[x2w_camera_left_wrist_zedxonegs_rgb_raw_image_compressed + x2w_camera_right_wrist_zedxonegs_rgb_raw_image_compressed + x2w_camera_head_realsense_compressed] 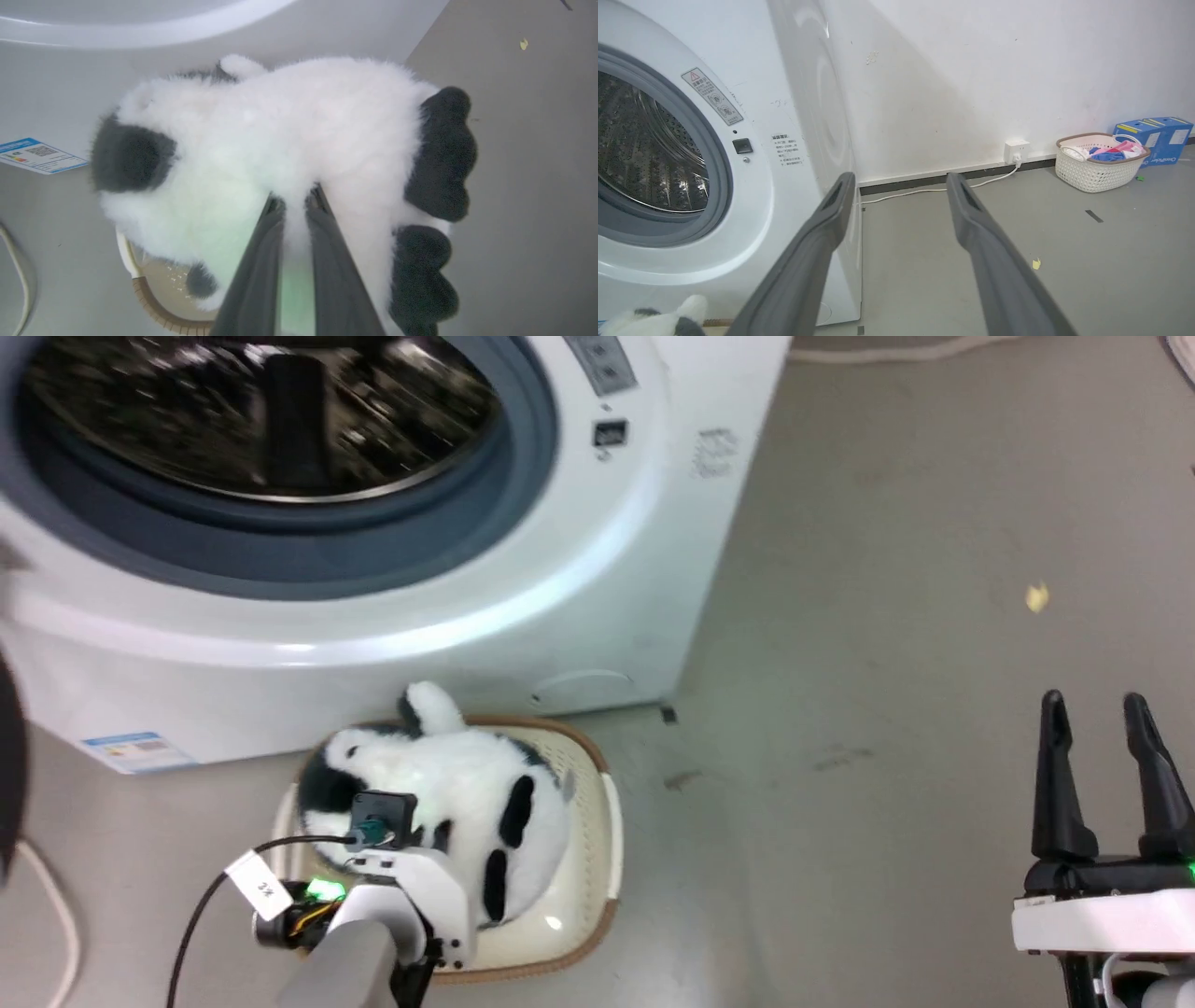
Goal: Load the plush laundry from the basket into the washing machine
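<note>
Your left gripper (294, 198) is nearly closed, pinching the fluffy black-and-white panda plush (280, 130) over the cream perforated basket (588, 821), 6 o'clock from the white front-loading washer (579, 569). Your right gripper (1106, 709), at 4 o'clock, gapes empty.

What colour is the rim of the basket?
Brown; the basket rim shows best in the head view.

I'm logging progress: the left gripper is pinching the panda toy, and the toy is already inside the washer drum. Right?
Not quite. The left gripper does pinch the panda toy, but the head view shows the toy at the basket before the washer, not in its drum.
</note>
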Available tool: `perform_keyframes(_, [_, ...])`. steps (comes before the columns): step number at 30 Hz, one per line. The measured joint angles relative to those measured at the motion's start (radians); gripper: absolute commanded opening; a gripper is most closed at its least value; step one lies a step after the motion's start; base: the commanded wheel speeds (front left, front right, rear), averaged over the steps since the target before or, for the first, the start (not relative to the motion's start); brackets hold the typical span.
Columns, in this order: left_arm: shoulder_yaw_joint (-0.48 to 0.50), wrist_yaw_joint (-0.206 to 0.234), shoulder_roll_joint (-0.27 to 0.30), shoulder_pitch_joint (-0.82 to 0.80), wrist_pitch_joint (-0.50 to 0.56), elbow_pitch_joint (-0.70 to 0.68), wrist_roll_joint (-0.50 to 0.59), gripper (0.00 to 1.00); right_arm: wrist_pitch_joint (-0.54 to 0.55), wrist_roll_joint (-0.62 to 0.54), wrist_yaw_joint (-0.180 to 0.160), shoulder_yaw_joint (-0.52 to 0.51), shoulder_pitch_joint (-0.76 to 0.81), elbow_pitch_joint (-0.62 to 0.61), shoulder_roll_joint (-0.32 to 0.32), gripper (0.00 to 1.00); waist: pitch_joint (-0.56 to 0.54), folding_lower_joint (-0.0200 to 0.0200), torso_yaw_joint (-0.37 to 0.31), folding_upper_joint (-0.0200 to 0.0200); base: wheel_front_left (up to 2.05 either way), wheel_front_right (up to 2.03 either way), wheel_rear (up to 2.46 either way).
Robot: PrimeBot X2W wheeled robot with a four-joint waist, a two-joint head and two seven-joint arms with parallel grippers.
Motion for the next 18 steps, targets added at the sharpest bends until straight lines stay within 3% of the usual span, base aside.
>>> perform_keyframes(8, [0.057, 0.061, 0.025, 0.122, -0.006, -0.43, 0.044, 0.0, 0.0, -0.007, 0.0, -0.003, 0.016, -0.01, 0.0, 1.0, -0.051, 0.0, 0.062, 0.0, 0.0, 0.0, 0.0])
perform_keyframes(18, [0.136, 0.124, 0.076, 0.148, -0.007, -0.875, 0.128, 0.0, 0.0, -0.001, 0.0, 0.004, 0.012, -0.018, 0.0, 1.0, 0.028, 0.0003, 0.05, 0.0, 0.0, 0.0, 0.0])
